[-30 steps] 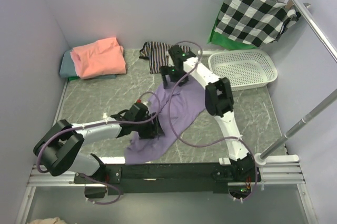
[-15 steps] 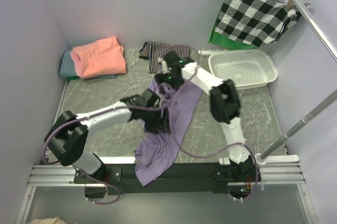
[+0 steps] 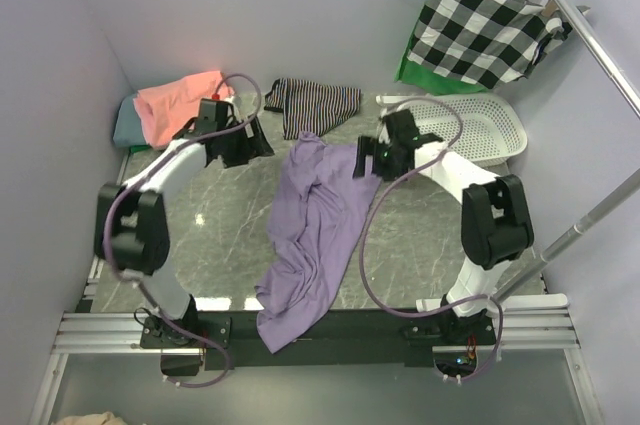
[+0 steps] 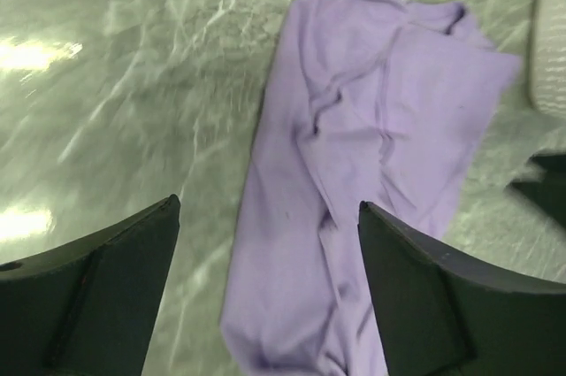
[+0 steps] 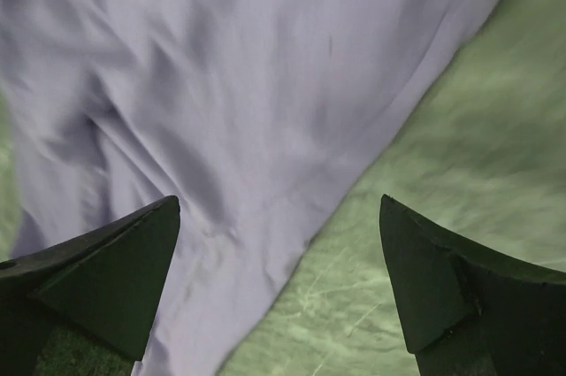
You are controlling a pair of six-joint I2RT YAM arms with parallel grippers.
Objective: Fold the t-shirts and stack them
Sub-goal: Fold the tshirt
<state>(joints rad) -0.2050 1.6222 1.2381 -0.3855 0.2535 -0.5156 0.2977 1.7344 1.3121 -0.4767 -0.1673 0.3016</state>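
A lavender-purple t-shirt (image 3: 315, 215) lies crumpled in a long strip down the middle of the table, its lower end hanging over the near edge. My left gripper (image 3: 260, 145) hovers to the left of its top end, open and holding nothing. In the left wrist view the lavender shirt (image 4: 354, 128) lies beyond the left gripper (image 4: 268, 206). To the right of the shirt's top end, my right gripper (image 3: 365, 160) is open and empty. The right wrist view shows the right gripper (image 5: 279, 203) above the shirt's edge (image 5: 221, 84). A folded salmon-pink t-shirt (image 3: 185, 105) rests on a grey-teal t-shirt (image 3: 124, 127) at back left.
A black-and-white striped cloth (image 3: 318, 105) lies at the back centre. A white basket (image 3: 475, 130) stands at back right. A checked cloth (image 3: 485, 30) hangs on a wooden hanger from the metal rail (image 3: 590, 35). Purple walls close in the left and the back.
Both grippers moved away from the lavender shirt and drew apart, the left swinging to the back left, the right moving right. The shirt now lies stretched lengthwise over the near edge.
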